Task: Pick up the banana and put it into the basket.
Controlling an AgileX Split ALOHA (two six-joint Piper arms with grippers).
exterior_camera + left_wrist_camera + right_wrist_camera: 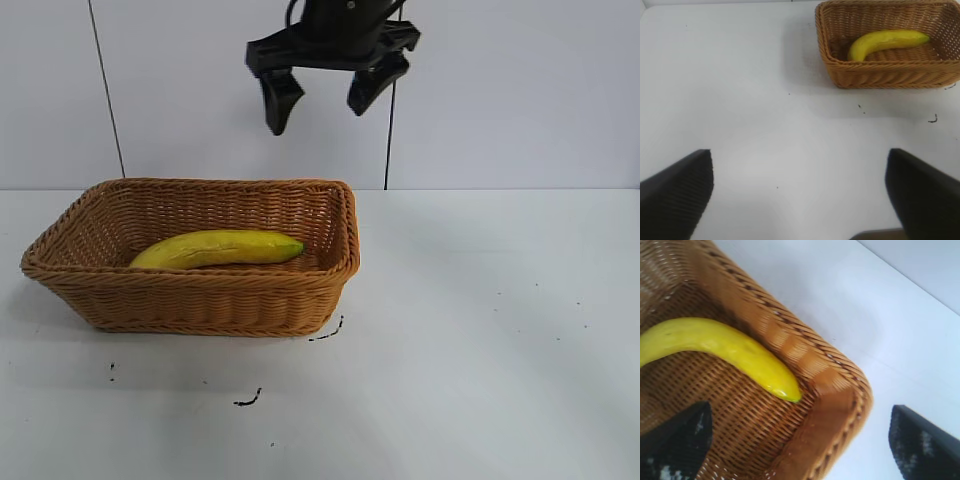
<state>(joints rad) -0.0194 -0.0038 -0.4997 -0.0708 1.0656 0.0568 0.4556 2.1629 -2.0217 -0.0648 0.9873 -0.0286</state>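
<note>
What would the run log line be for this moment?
banana: in basket | right gripper: open, above basket | left gripper: open, off aside

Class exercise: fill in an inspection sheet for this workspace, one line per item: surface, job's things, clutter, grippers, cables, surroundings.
Surface: white table with small dark specks near the basket.
Job's things: banana lies inside the basket, touching nothing else.
Clutter: nothing seen.
Grippers: right gripper open, empty, raised above the basket's right end; left gripper open, empty, over bare table away from the basket.
Cables: two thin dark lines run down the back wall.
Surroundings: plain pale wall.
</note>
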